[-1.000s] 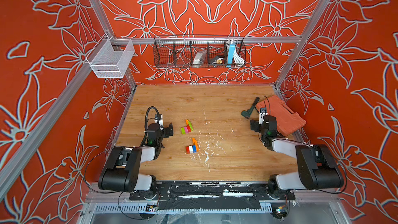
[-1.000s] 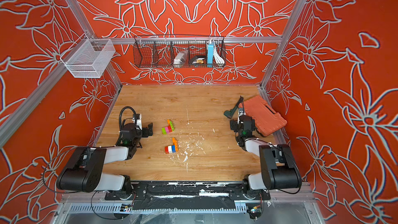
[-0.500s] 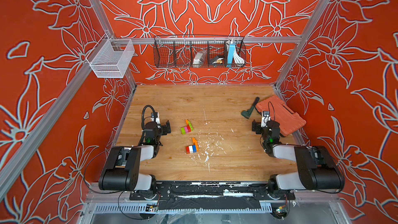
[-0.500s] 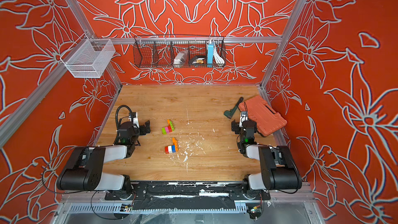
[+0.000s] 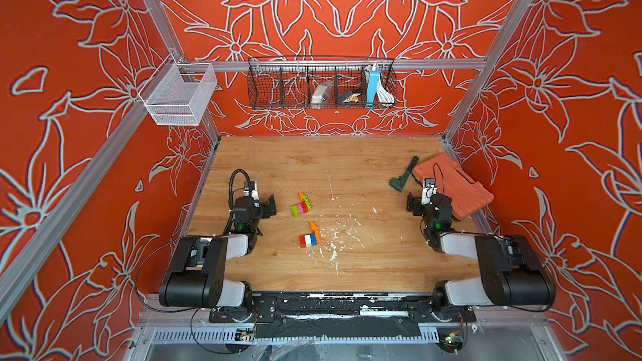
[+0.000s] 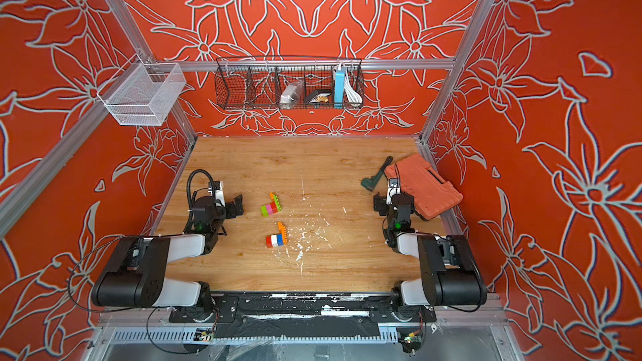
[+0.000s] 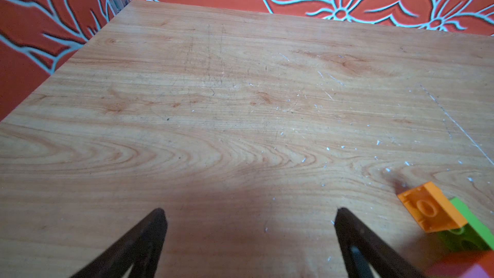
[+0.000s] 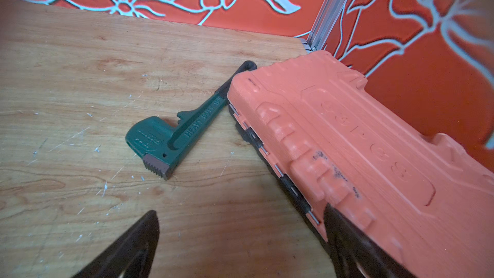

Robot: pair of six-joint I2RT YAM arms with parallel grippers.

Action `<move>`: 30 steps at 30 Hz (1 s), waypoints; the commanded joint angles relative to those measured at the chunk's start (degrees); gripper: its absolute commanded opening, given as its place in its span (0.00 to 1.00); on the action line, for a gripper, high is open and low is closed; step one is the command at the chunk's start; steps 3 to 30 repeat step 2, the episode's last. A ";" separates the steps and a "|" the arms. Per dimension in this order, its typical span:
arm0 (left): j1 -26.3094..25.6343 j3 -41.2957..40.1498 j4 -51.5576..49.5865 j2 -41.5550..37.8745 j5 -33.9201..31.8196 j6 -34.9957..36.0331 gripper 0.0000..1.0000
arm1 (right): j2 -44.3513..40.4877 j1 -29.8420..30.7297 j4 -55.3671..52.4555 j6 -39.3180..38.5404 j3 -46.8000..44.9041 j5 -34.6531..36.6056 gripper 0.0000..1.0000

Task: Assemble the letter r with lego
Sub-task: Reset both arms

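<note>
The lego lies in two small clusters mid-table. The farther cluster (image 5: 301, 204) (image 6: 271, 205) is a lime green, pink and red row with an orange and a green brick on it. The nearer cluster (image 5: 310, 236) (image 6: 278, 236) is a red, white and blue row topped by orange. My left gripper (image 5: 255, 200) (image 6: 222, 203) (image 7: 250, 215) stands open and empty just left of the farther cluster, whose orange brick (image 7: 430, 209) shows beside one finger. My right gripper (image 5: 430, 200) (image 6: 396, 200) (image 8: 240, 217) is open and empty at the right side.
A big orange-red ribbed case (image 5: 451, 185) (image 8: 361, 143) lies at the right edge, and one right finger overlaps its rim. A green pipe wrench (image 5: 403, 175) (image 8: 173, 135) lies beside it. White flecks (image 5: 333, 237) dot the wood. A wire basket (image 5: 321, 83) and a mesh bin (image 5: 179, 95) hang on the walls.
The right wrist has turned slightly near its side of the table. Both grippers stay open. The lego clusters have not moved.
</note>
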 commanded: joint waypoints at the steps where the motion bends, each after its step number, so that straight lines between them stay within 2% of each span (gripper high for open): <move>1: 0.09 0.70 0.35 0.12 0.39 0.14 0.99 | 0.28 -0.22 -0.25 0.46 0.71 -0.62 0.98; 30: 0.13 0.63 0.22 -0.03 0.54 0.08 0.99 | 0.24 -0.26 -0.23 0.30 0.66 -0.60 0.98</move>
